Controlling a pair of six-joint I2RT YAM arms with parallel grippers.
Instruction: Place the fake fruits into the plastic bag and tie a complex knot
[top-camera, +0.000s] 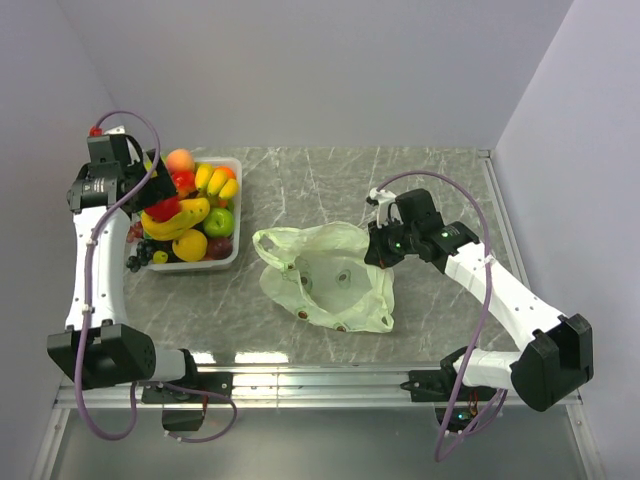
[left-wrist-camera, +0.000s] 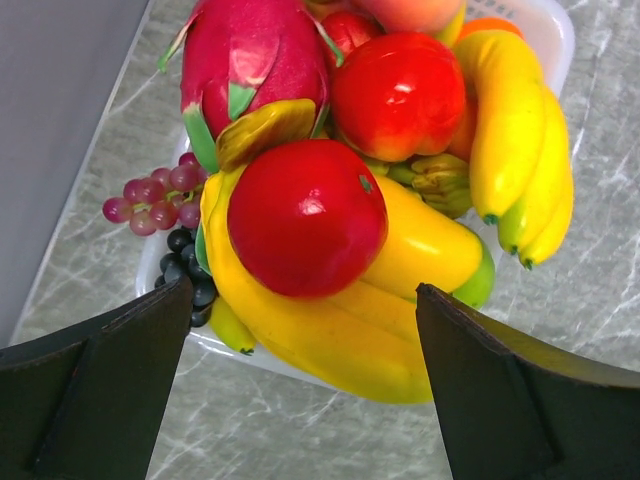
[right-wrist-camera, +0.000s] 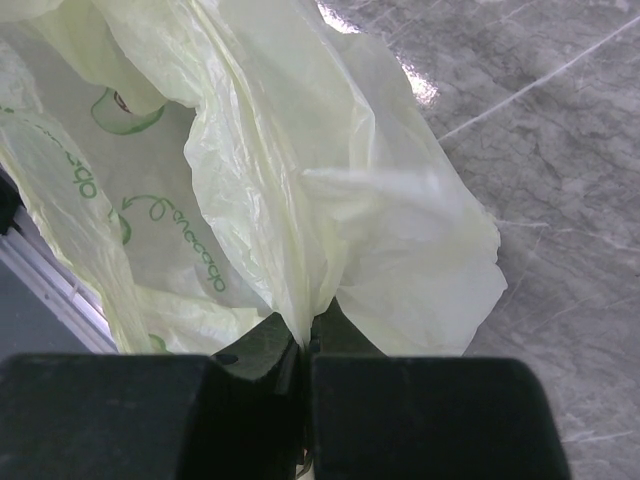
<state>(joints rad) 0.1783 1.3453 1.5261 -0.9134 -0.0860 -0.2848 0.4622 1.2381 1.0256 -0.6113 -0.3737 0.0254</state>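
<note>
The fake fruits (top-camera: 190, 215) are sitting heaped in a clear tray (top-camera: 236, 165) at about ten o'clock on the counter (top-camera: 330, 180). The plastic bag (top-camera: 330, 280) is lying crumpled near the middle, well apart from the tray, and no fruit is showing inside it.

The left end effector (left-wrist-camera: 305, 290) is hovering over the pile with its fingers spread wide and nothing between them. A red apple (left-wrist-camera: 305, 215) is lying right under the gap. It is looking hard, glossy and light, so it is likely to be slippery. A hold across its widest part is probably going to seat best. The bananas (left-wrist-camera: 520, 150) at two o'clock of it and the dragonfruit (left-wrist-camera: 250, 60) at twelve are crowding close, so a careless lift is risking a tumble of the pile. The grapes (left-wrist-camera: 155, 195) at nine o'clock are hanging over the tray's rim.

The right end effector (right-wrist-camera: 305, 340) is pinching a fold of the bag's film, fingers fully together, at the bag's three o'clock edge. The film is thin, limp and crinkly, and it is bunching where it is being gripped. It is likely to slide or tear under a hard pull, so gathering several layers near the mouth or a handle is looking safest.
</note>
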